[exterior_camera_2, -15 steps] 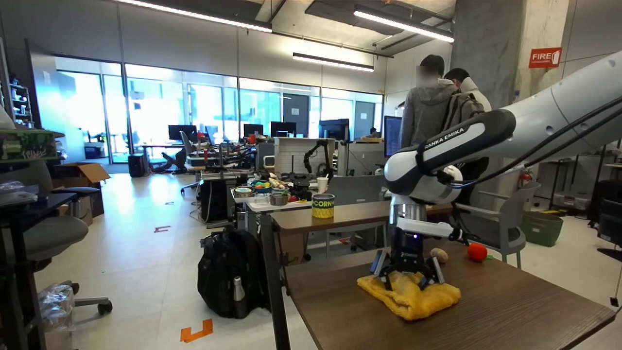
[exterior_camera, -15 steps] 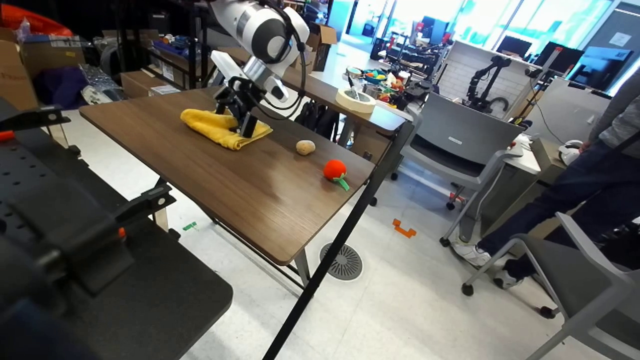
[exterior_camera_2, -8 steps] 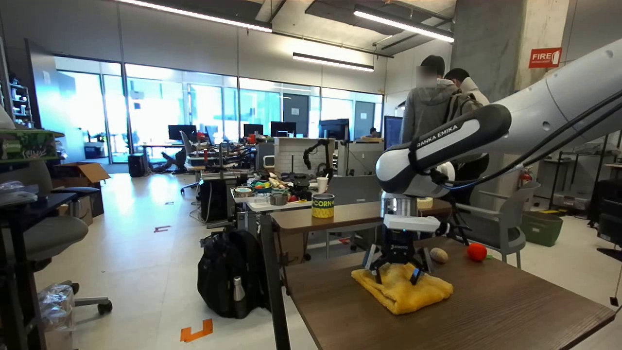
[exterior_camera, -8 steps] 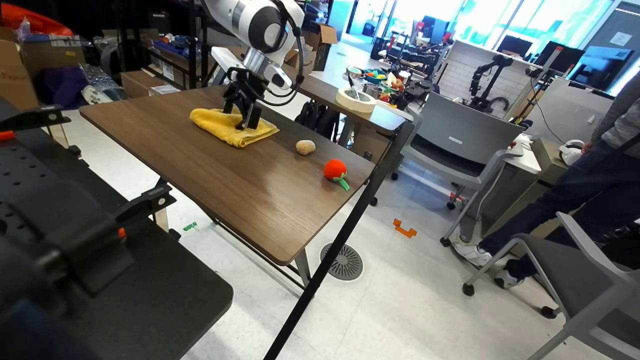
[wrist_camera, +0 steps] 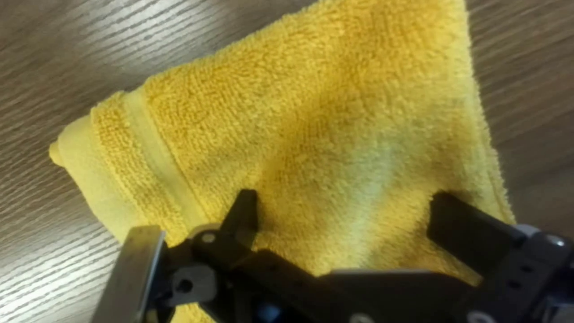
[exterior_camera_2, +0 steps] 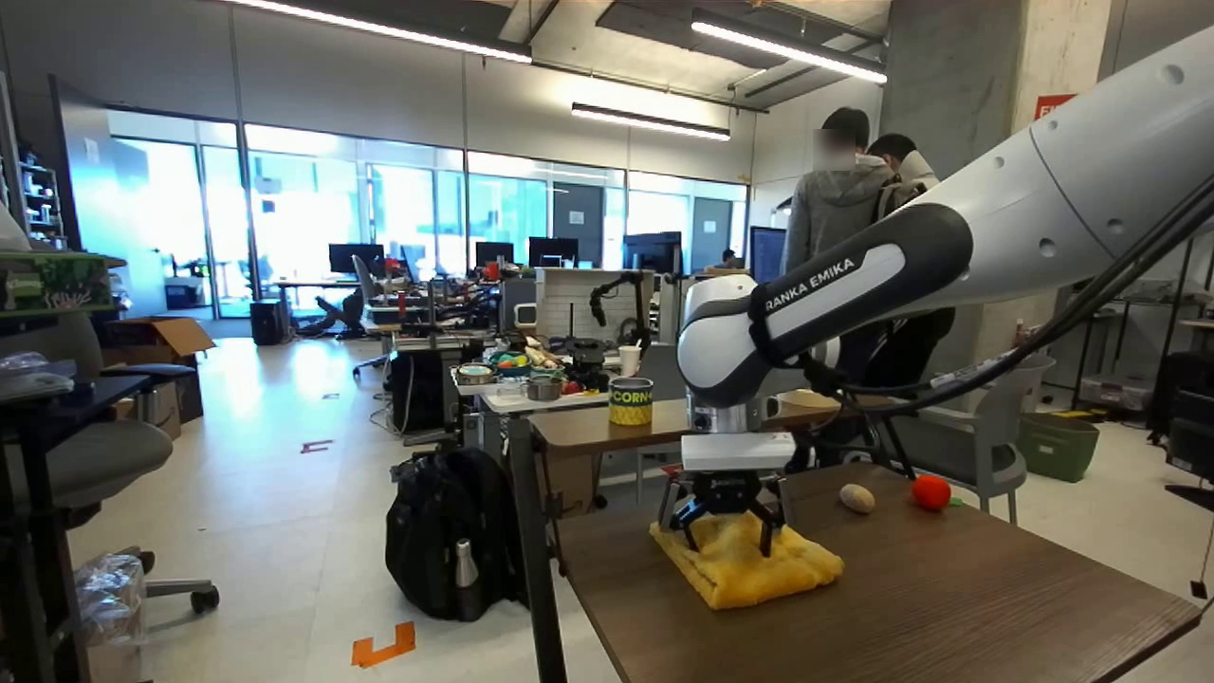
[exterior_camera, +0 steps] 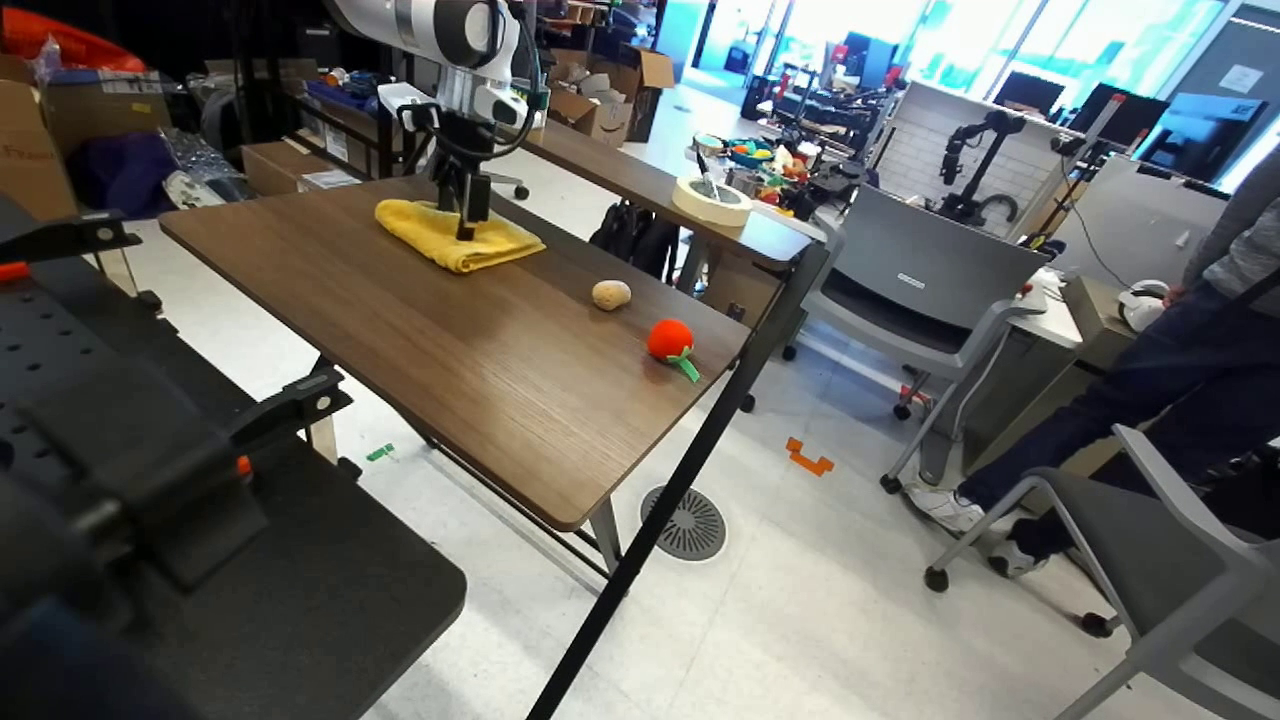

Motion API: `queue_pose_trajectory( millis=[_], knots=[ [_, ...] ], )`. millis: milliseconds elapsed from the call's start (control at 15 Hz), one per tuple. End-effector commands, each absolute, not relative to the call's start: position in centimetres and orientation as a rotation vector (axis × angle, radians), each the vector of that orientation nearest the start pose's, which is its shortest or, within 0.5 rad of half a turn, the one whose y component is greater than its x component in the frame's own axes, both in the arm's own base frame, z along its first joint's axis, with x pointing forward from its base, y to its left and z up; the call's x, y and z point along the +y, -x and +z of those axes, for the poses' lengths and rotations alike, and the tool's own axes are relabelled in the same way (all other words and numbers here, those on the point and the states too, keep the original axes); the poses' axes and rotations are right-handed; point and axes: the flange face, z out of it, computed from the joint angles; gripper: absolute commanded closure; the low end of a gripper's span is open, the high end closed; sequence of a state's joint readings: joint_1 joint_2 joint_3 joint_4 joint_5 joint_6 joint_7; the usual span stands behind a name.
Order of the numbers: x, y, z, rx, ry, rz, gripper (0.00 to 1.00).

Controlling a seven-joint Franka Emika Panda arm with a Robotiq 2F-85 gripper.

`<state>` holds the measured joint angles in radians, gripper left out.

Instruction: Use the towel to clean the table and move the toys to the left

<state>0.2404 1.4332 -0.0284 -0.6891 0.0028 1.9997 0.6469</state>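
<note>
On the wood-grained table (exterior_camera: 470, 360), a folded, looped-pile yellow towel (wrist_camera: 314, 112) lies beneath the gripper (wrist_camera: 344, 196), whose jaws stand wide apart, tips touching the nap. Apart from it rest an oval tan toy (exterior_camera: 611, 295) and a round red toy (exterior_camera: 668, 340).

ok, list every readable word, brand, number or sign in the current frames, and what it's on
"RANKA EMIKA": robot arm, first letter not visible.
"CORN": yellow-and-green can.
Red sign: partly behind the robot arm, only cut-off letters show.
Cardboard box: marking too blurred.
Gray chair: label too small.
Green box: print too small.
Wrist view: none readable.
</note>
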Motion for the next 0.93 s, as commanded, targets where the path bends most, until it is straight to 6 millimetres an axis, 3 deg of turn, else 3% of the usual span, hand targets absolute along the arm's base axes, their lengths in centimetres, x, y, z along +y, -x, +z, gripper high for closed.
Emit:
queue_pose_trajectory(
  millis=[0,533,867],
  knots=[
    [16.9,-75.0,4.7,0.664,3.143,0.161,0.00],
    [16.5,-75.1,4.7,0.671,3.141,0.162,0.00],
    [20.0,-72.0,-1.2,0.233,3.172,0.044,0.00]
  ],
)
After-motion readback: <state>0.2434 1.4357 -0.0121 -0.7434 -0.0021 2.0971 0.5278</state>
